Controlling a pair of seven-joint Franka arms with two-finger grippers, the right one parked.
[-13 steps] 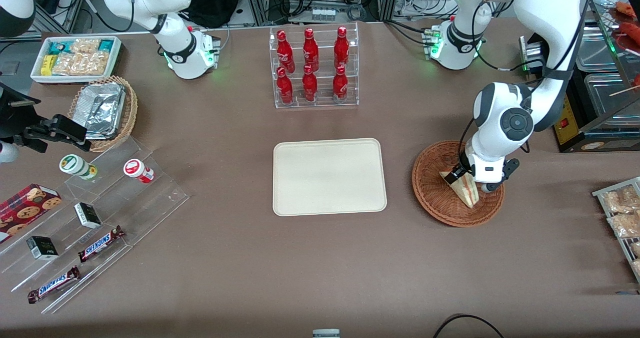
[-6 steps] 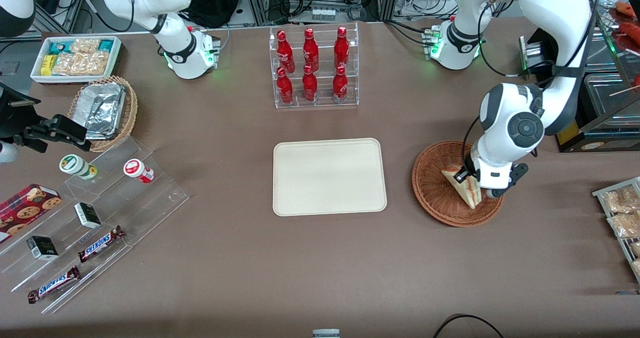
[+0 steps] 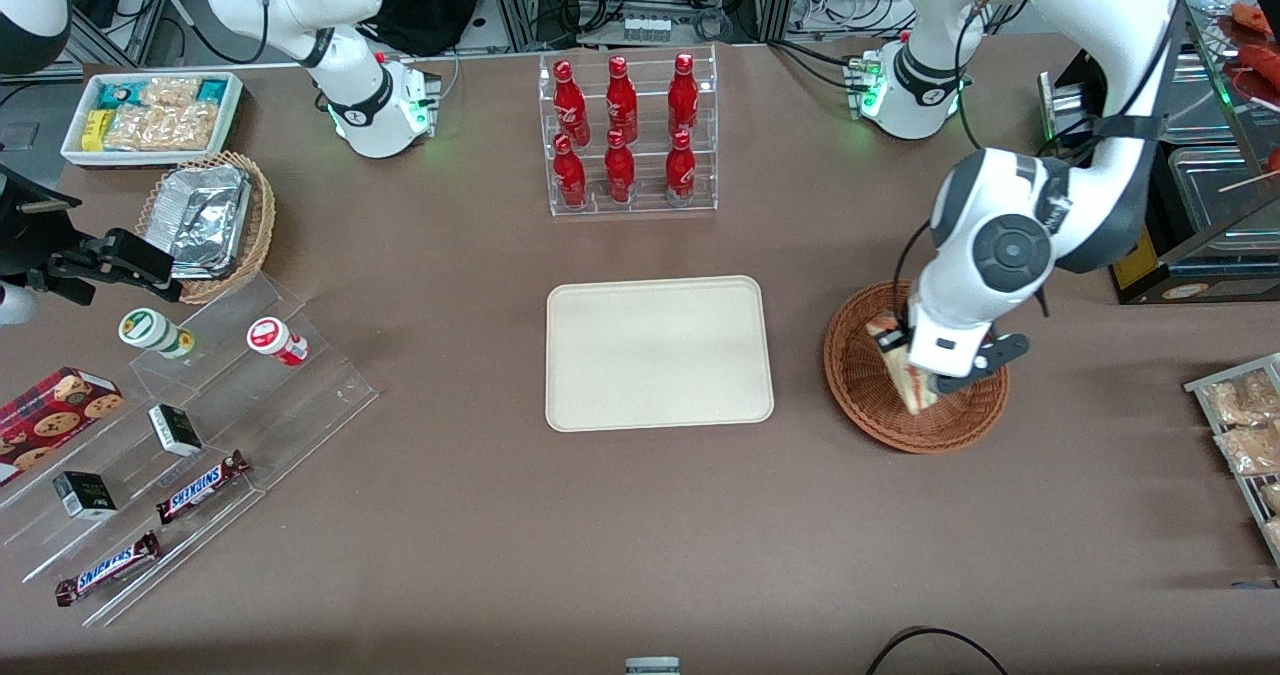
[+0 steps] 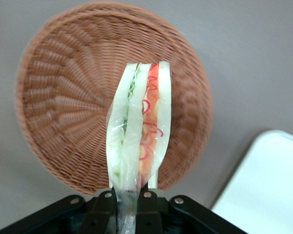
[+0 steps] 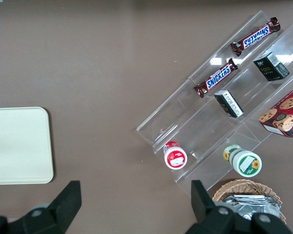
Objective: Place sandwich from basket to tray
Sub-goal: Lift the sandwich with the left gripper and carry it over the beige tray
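Note:
The sandwich [image 4: 139, 131], a wrapped wedge of white bread with green and red-orange filling, hangs above the round reddish-brown wicker basket [image 4: 63, 97]. My left gripper [image 4: 127, 200] is shut on the wedge's wrapped end, one black finger on each face. From the front, the sandwich [image 3: 898, 370] shows partly under the wrist over the basket [image 3: 860, 380], and the gripper [image 3: 918, 375] is mostly covered by the arm. The cream-beige tray [image 3: 659, 352] lies flat beside the basket, toward the parked arm's end; its corner [image 4: 268, 190] also shows in the wrist view.
A clear rack of red bottles [image 3: 627, 133] stands farther from the front camera than the tray. A clear stepped stand with candy bars and cups [image 3: 180, 435], a tan foil-filled basket [image 3: 208, 223] and a white snack bin [image 3: 152, 115] sit at the parked arm's end. Snack packets [image 3: 1240, 425] lie near the working arm's end.
The left gripper has risen with the sandwich, lifting it off the basket's floor and shifting slightly toward the tray. The tray and the basket have not moved.

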